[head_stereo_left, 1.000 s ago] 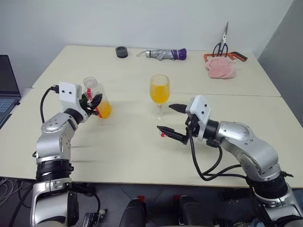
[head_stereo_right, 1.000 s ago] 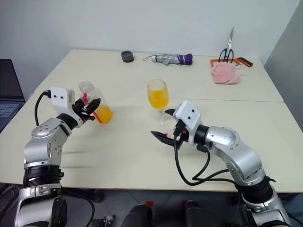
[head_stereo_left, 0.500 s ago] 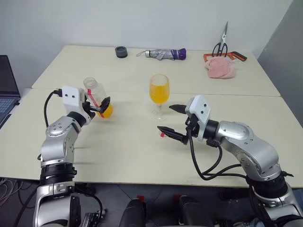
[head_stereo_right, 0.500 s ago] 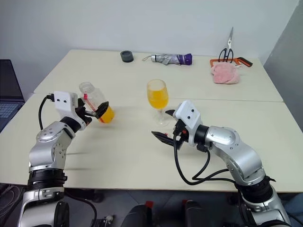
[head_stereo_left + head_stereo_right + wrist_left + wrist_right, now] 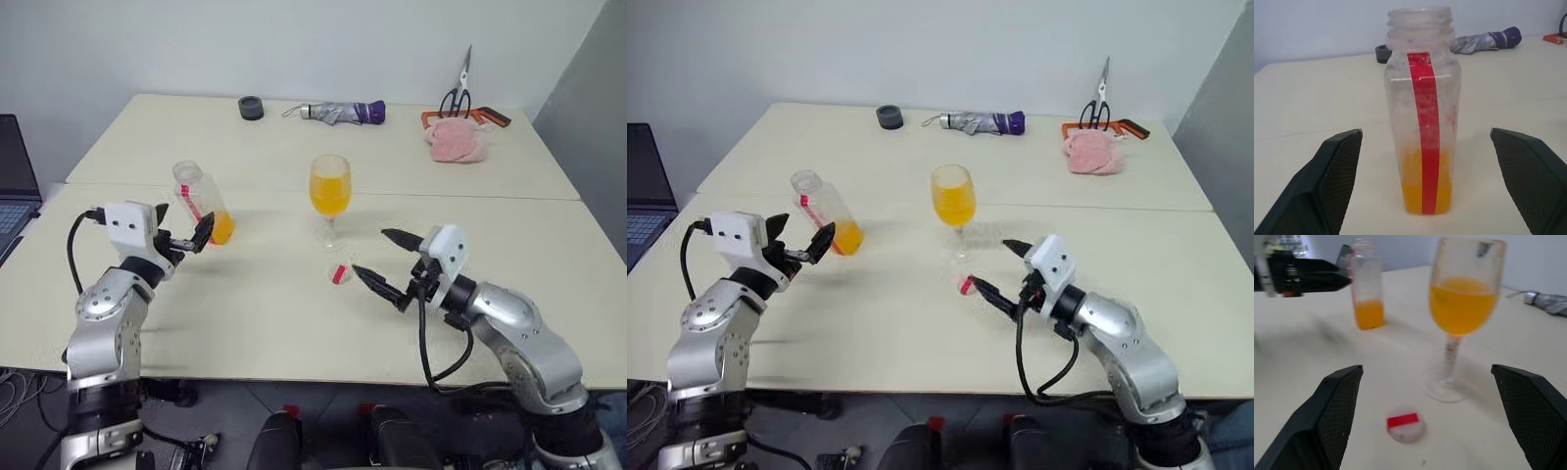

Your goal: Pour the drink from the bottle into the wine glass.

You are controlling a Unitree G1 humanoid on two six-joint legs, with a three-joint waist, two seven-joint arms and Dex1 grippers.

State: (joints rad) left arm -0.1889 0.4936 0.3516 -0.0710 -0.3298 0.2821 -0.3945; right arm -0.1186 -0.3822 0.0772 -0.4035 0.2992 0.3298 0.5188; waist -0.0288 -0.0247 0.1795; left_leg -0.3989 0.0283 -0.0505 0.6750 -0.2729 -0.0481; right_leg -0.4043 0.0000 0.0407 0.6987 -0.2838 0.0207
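**Letting go: bottle released, glass filled**

Standing upright on the table [image 5: 294,323], the bottle [image 5: 200,201] is free; the left gripper [image 5: 189,237] has spread wide and backed off. The right gripper [image 5: 388,262], jaws apart, dropped the cap [image 5: 339,273] beside the wine glass [image 5: 330,196]. Pouring looks complete.

The uncapped bottle [image 5: 201,204] stands upright at left of frame, a little orange drink [image 5: 1425,188] at its bottom. At centre the wine glass [image 5: 330,199] stands upright, half full.
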